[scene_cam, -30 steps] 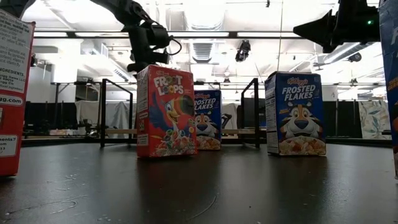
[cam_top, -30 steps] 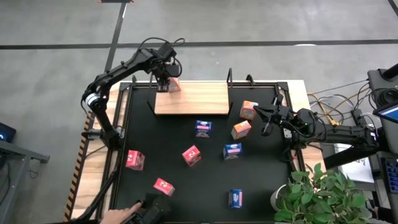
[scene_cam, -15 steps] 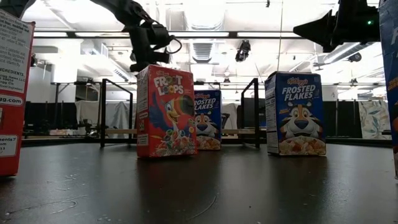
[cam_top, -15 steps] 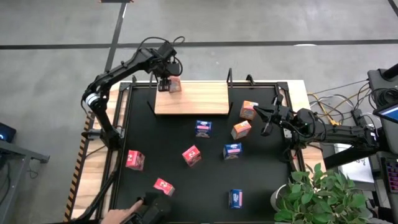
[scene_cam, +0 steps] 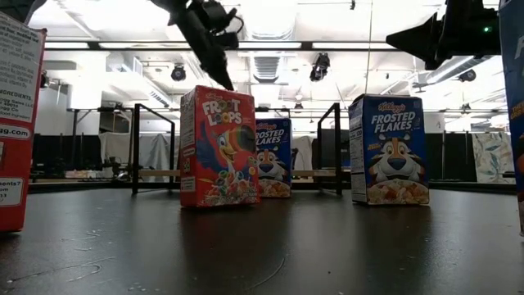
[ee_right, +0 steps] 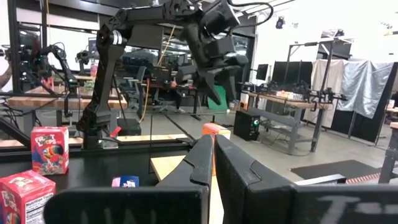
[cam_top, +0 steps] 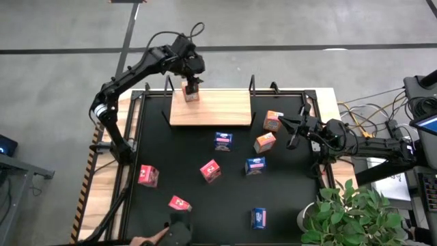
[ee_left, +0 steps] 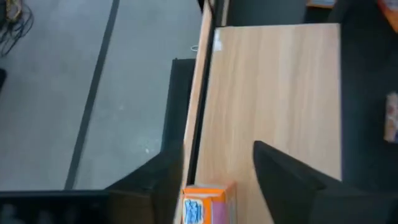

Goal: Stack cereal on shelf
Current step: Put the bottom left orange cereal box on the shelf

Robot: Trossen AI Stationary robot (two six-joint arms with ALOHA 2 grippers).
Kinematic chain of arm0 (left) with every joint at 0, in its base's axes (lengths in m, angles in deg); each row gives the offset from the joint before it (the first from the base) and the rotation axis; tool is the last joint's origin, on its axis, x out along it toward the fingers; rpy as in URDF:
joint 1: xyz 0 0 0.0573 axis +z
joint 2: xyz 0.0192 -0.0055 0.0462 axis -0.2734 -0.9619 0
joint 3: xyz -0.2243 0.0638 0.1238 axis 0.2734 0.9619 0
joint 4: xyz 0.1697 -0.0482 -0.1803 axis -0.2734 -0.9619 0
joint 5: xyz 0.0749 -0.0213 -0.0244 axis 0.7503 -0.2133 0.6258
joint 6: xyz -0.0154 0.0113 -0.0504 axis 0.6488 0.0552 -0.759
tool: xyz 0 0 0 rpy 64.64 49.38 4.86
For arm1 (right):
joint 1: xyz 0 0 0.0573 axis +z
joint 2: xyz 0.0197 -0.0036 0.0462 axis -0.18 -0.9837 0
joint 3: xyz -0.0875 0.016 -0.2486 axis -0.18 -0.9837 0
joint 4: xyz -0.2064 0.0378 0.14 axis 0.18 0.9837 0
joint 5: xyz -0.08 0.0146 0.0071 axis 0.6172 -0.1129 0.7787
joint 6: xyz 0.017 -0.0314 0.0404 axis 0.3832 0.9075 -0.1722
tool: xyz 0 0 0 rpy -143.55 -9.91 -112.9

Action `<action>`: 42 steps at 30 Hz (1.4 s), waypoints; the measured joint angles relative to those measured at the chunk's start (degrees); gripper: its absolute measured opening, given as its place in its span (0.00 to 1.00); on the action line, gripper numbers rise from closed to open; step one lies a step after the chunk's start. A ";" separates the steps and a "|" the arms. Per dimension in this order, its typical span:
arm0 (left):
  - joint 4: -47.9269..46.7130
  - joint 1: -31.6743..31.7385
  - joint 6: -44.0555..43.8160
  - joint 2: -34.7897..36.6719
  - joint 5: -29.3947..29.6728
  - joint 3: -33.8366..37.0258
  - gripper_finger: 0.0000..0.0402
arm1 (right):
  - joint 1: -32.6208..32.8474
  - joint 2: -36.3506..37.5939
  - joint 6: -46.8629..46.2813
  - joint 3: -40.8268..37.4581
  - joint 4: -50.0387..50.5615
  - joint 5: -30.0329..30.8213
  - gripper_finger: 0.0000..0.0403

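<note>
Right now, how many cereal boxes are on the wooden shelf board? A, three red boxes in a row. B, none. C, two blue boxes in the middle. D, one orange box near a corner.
D: the high view shows a single orange box standing near one corner of the shelf, with the left pincer open just above it; every other box sits on the black mat.

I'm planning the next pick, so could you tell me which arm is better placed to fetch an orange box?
Probably the right: its gripper, jaws shut, sits beside two orange boxes, while the left gripper hovers over the shelf.
</note>
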 joint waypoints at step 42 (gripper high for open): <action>10.62 0.98 -2.47 -0.09 6.47 16.54 0.00 | 0.02 0.00 1.70 0.00 -0.02 0.09 0.02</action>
